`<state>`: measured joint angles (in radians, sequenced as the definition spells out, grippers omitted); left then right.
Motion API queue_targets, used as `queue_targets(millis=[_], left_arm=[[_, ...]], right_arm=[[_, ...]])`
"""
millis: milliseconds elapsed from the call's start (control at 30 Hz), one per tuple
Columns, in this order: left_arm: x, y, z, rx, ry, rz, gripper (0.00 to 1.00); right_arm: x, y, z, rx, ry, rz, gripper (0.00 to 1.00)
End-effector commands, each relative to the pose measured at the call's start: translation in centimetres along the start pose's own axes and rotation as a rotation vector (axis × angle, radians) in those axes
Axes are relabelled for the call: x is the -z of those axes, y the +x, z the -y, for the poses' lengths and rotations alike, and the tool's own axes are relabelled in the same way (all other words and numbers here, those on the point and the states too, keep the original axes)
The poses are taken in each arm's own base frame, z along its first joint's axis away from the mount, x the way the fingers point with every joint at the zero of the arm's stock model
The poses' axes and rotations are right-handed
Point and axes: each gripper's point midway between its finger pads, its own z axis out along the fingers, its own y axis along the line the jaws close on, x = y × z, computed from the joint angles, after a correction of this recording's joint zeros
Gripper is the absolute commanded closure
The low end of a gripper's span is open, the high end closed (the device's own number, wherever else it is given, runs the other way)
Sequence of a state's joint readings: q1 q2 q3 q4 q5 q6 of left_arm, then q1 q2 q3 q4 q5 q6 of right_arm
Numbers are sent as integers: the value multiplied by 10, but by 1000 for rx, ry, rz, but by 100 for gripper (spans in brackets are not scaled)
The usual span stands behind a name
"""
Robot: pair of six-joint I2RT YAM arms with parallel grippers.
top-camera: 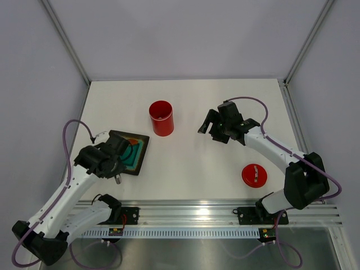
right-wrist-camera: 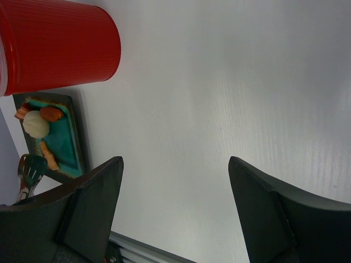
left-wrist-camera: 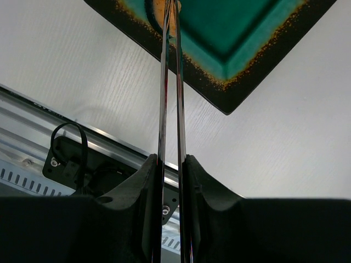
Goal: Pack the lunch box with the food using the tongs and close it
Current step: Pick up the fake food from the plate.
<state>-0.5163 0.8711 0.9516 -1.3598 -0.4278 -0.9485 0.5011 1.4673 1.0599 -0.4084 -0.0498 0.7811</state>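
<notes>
The red lunch box (top-camera: 161, 118) stands open at the table's middle, and in the right wrist view the lunch box (right-wrist-camera: 55, 46) is at the top left. Its lid (top-camera: 254, 175) lies flat near the right arm's base. My left gripper (left-wrist-camera: 170, 161) is shut on the tongs (left-wrist-camera: 164, 82). Their two strips run close together up to an orange piece (left-wrist-camera: 173, 13) on the tray (left-wrist-camera: 241, 33). More food lies on the tray (right-wrist-camera: 68, 137): a white ball (right-wrist-camera: 35, 125) and orange pieces (right-wrist-camera: 52, 113). My right gripper (right-wrist-camera: 175, 164) hangs open over bare table, right of the lunch box.
The black square tray (top-camera: 140, 157) with its teal centre sits at the left, partly under the left gripper (top-camera: 115, 151). The right gripper (top-camera: 211, 128) is between the lunch box and the table's right side. An aluminium rail (top-camera: 202, 211) runs along the near edge.
</notes>
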Motion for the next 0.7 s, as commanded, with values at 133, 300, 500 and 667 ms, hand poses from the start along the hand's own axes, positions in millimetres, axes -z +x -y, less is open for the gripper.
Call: queue_targets(millis=[133,300,500,667], left_arm=[[-1,20,-47,-55,-222,-77,80],[0,10,-45,-59,-245,-50,80],[8,-1,-43,-21,-213,0,82],[10,-4,-45,-12,-204,11,82]], right_arm=[[2,-13,-16,2,-52,25,14],[1,-13,-17,0,-54,25,15],[3,-14,-14,5,-48,32,14],[3,-14,-14,6,-46,33,14]])
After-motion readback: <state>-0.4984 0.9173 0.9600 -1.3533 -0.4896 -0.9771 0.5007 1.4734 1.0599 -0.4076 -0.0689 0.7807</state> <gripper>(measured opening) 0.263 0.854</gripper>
